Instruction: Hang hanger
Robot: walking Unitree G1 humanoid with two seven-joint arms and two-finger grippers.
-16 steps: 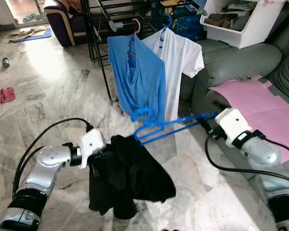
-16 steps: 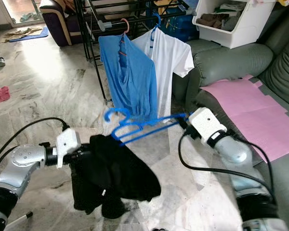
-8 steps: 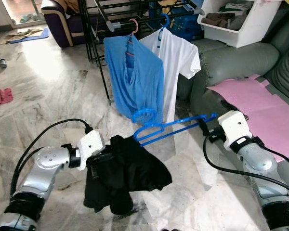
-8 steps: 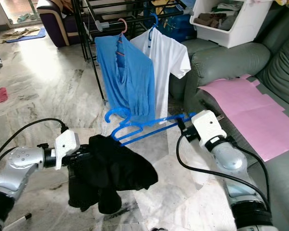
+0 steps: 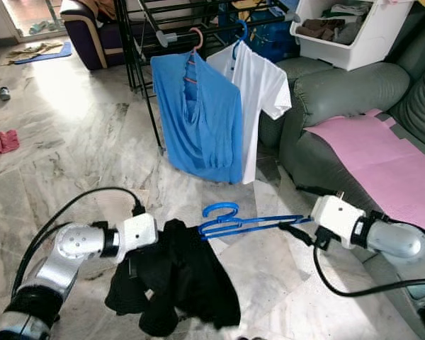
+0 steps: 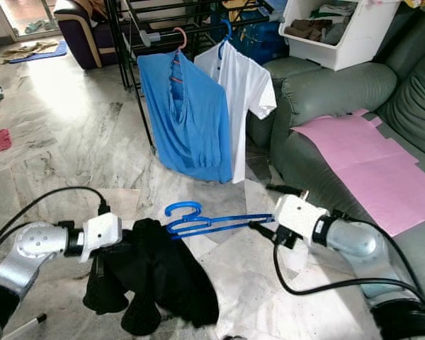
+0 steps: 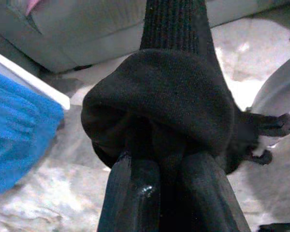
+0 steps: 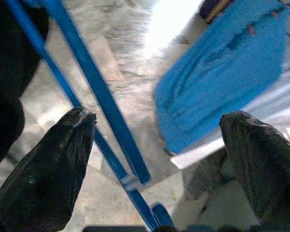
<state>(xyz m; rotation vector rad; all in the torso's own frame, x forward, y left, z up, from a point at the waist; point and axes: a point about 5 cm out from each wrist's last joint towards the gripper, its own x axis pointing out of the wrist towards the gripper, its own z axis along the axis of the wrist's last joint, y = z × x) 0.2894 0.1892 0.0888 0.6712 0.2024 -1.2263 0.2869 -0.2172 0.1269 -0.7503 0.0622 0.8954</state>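
Left gripper [image 7: 164,179] is clamped on a black garment [image 5: 180,283] — right gripper [image 8: 159,159], fingers spread wide, has the blue hanger [image 5: 244,223] between them, garment just beyond.

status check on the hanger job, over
Left gripper shut on black garment, low over floor. Right gripper at blue hanger, fingers spread in wrist view. Rack ahead already holds blue shirt, white shirt.

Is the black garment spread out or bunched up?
Bunched up: the black garment hangs crumpled from the left pincer, clamped between its fingers.
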